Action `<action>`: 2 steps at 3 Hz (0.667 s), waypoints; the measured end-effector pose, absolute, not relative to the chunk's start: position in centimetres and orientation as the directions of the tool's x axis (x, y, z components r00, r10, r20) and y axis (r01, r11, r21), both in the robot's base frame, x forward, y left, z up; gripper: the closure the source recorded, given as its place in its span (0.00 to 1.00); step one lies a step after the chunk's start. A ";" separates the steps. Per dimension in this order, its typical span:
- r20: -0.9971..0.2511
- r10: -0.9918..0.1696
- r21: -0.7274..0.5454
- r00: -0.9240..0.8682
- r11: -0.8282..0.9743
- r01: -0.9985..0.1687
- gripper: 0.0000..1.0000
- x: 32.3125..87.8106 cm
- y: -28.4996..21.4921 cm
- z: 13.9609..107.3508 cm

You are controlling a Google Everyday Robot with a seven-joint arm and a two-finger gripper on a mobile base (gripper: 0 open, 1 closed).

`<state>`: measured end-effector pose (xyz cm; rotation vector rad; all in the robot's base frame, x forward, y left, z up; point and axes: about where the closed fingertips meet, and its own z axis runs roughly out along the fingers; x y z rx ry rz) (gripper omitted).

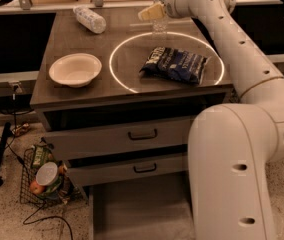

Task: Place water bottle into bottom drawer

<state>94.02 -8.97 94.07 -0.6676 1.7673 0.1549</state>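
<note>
One white arm (pixel 242 59) reaches from the near right across the bench (pixel 82 96) to its far edge, and the pincer (pixel 151 12) at its tip sits there, right against the water bottle (pixel 160 25). The bottle stands upright at the far side of the bench, just beyond a thin white ring (pixel 113 64) marked on the top. The pale pincer covers part of its left side. Whether the pincer is clamped on the bottle or released cannot be told.

Inside the ring, toward its right, lies a dark blue snack bag (pixel 177 64), flat on the bench and apart from the water bottle. Left of the ring sits a shallow cream bowl (pixel 75 69). A second bottle with a whitish dotted wrap (pixel 89 19) lies on its side near the far left corner.

Below the top, two grey drawer fronts with black handles, the upper (pixel 102 139) and the lower (pixel 107 173), are shut. The bottom drawer (pixel 142 209) is pulled out toward the near side, a flat grey tray at floor level, well apart from the water bottle; the arm's thick lower segment hides its right part.

On the floor at the near left stands a wire basket (pixel 44 181) holding a can and other small items, with black cables around it.
</note>
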 end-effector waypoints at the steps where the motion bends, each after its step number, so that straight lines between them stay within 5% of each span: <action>1: -0.949 -0.276 -0.171 -0.155 0.859 -0.482 0.00 96.5 -8.1 93.0; 2: -0.961 -0.226 -0.140 -0.158 0.893 -0.428 0.00 98.8 -8.6 91.6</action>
